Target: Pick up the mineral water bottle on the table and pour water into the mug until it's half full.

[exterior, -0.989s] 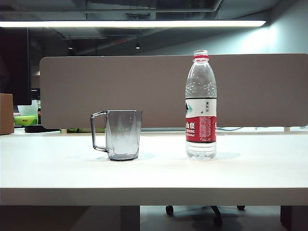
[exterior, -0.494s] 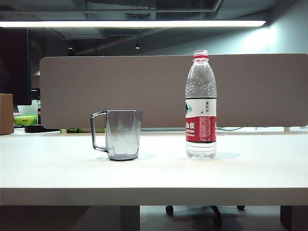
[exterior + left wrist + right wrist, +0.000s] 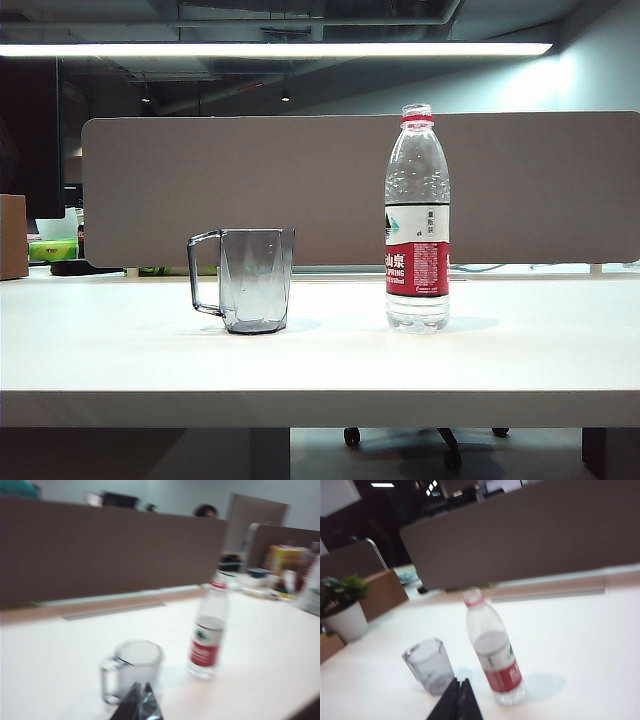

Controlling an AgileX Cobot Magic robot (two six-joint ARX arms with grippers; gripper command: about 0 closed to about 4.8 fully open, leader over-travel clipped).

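Observation:
On the white table [image 3: 320, 370] the mineral water bottle [image 3: 417, 230] stands upright right of centre, its neck uncapped with a red ring. The grey-tinted faceted mug [image 3: 256, 280] stands to its left, handle pointing left, and looks empty. Water shows only faintly inside the bottle. Neither gripper shows in the exterior view. In the left wrist view my left gripper [image 3: 141, 686] is shut and empty, short of the mug [image 3: 137, 667], with the bottle [image 3: 207, 640] beside it. My right gripper [image 3: 460, 682] is shut and empty, short of the mug [image 3: 429, 666] and bottle [image 3: 495, 655].
A long grey partition panel [image 3: 360, 190] runs along the table's far edge. A brown cardboard box [image 3: 12, 235] sits at the far left, and a potted plant [image 3: 345, 610] stands near it. Cluttered items [image 3: 285, 570] lie beyond the bottle's side.

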